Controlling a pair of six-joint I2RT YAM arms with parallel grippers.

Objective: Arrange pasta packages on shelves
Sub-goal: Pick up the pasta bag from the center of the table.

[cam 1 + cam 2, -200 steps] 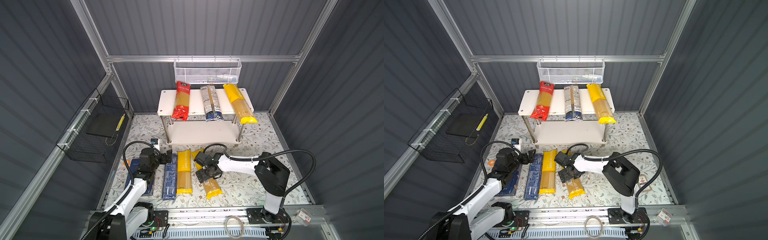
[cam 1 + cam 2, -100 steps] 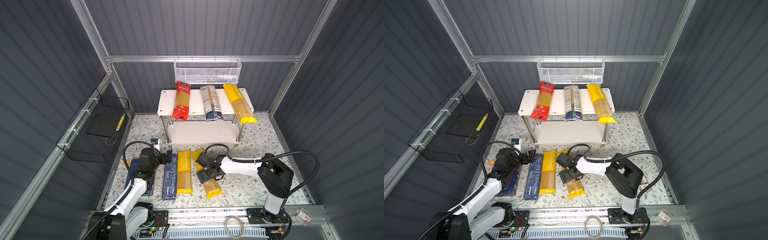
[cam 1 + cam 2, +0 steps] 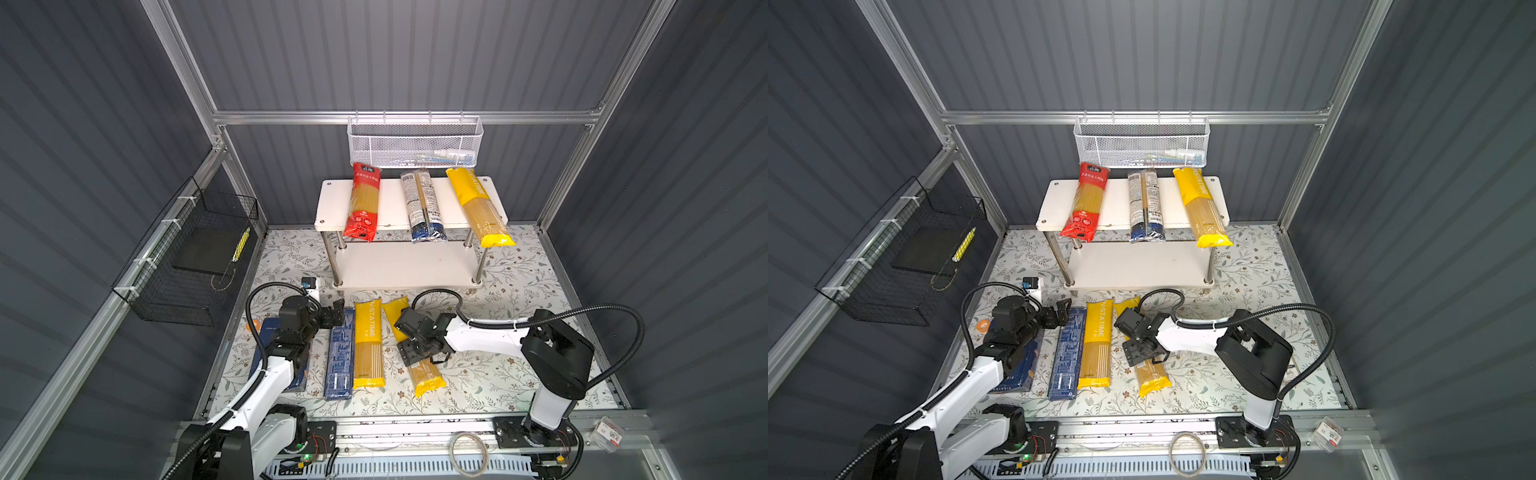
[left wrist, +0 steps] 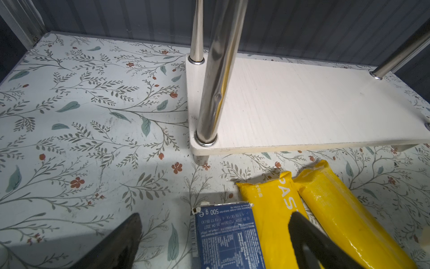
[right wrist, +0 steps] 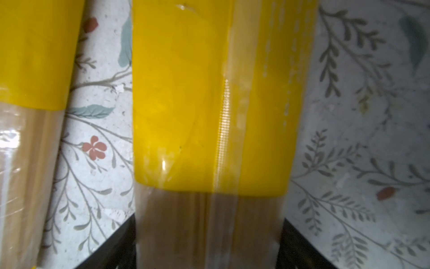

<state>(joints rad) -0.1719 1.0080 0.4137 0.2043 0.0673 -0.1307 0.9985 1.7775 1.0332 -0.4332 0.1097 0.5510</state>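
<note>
Right gripper (image 3: 409,338): jaws bear on both sides of the yellow spaghetti bag (image 3: 426,376), which lies flat in front of the shelves (image 3: 405,266). Left gripper (image 3: 337,312): jaws fully spread, empty, over the shelf-side end of the narrow blue box (image 3: 340,361).

Flower-patterned table (image 3: 498,374) carrying the white two-tier shelves (image 3: 392,208) and four pasta packs.

Three packs lie side by side on the top board of the shelves, their near ends overhanging its front edge: a red bag (image 3: 362,203), a clear and dark-blue bag (image 3: 422,205) and a yellow shelf bag (image 3: 478,205). In front of the shelves, a row lies flat on the table: a wide blue box (image 3: 1019,372), a narrow dark-blue box (image 3: 340,357) just beside a yellow PASTATIME bag (image 3: 368,345), then a slanted yellow bag (image 3: 426,374) whose far end meets its neighbour's.
</note>
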